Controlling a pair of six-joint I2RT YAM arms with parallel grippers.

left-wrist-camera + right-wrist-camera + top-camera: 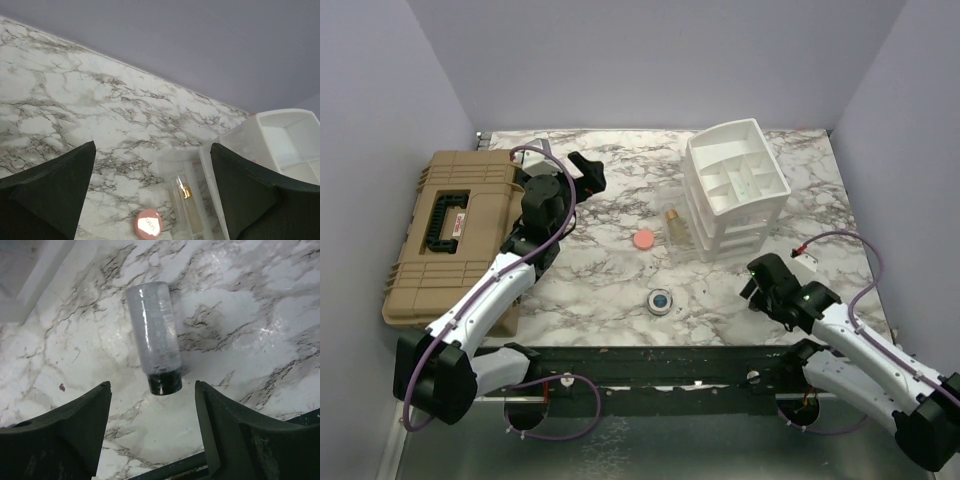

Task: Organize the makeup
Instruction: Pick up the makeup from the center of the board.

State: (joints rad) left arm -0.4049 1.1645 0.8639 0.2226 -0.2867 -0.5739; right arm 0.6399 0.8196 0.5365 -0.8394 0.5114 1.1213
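Note:
The pink round puff [643, 240] lies mid-table, with the small amber bottle [673, 226] just right of it, against the white organizer [735, 185]. The round blue compact [660, 301] lies nearer the front edge. My left gripper [590, 172] is open and empty, held above the table behind the puff. Its wrist view shows the puff [148, 223] and the bottle [185, 192] below and ahead. My right gripper [152, 385] is open, low over the table. A small clear vial with a black cap [155, 342] lies just ahead of its fingertips, untouched. The black strip palette and the cream sachet are out of view.
The big tan hard case [440, 230] lies shut at the table's left edge, beside the left arm. The organizer's compartments [280, 135] stand at back right, and its corner shows in the right wrist view [25, 280]. Grey walls enclose the table.

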